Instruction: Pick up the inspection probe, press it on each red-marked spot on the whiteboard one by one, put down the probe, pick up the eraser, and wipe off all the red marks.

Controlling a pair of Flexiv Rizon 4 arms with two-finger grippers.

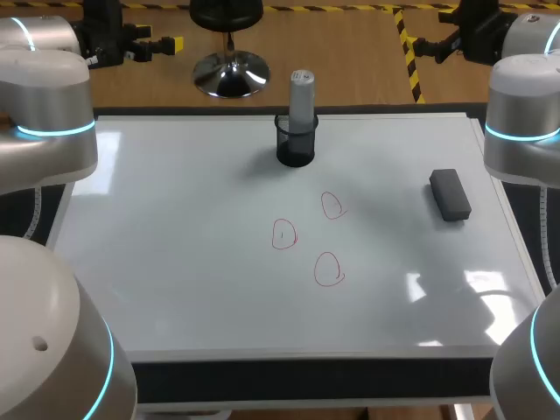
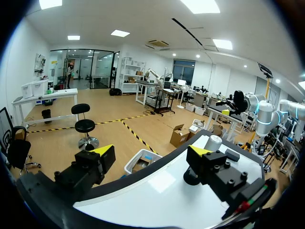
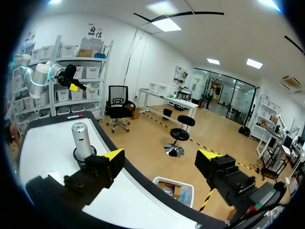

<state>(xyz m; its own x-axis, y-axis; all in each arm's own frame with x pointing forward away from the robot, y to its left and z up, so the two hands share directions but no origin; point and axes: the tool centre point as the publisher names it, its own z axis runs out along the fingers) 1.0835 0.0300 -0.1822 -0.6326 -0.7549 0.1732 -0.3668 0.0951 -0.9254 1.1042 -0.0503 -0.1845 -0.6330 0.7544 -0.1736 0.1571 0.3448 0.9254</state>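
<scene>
Probe upright in black cup | eraser lying on whiteboard | three hand-drawn red rings mid-board | your left gripper and right gripper: fingers spread apart

Right gripper: fingers wide apart, nothing between them. Probe stands upright in a black cup on the whiteboard, ahead of the gripper, just past one finger.
</scene>
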